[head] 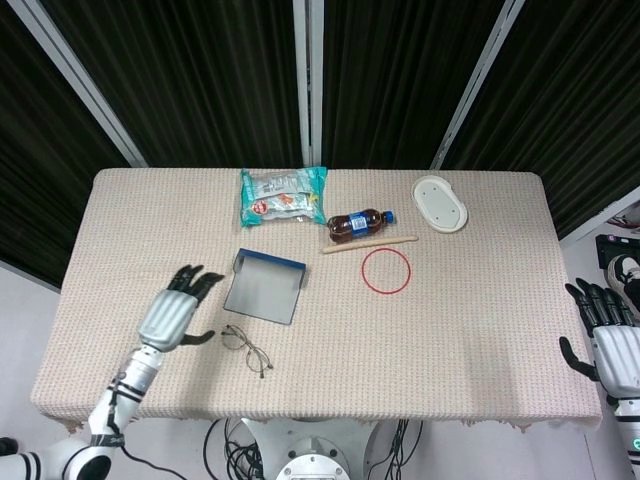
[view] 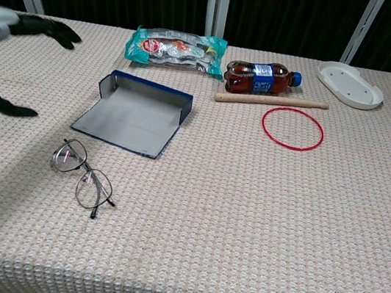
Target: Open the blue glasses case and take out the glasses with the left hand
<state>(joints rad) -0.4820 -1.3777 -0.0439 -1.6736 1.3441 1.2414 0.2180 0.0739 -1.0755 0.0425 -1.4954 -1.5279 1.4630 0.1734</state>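
Left hand (view: 2, 49) cut by the chest view's left edge – only dark fingertips and a sliver of shell showing, right hand (head: 605, 335) clipped at the head view's right edge, snack bag (head: 282, 194) print too small to read

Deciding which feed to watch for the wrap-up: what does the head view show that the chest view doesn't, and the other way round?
Head view only: the right hand, open past the table's right edge, and the left hand whole, fingers spread. Chest view only: a closer look at the glasses, folded shut on the cloth. Both: the blue glasses case lying open, the glasses in front of it, and the left hand clear of them.
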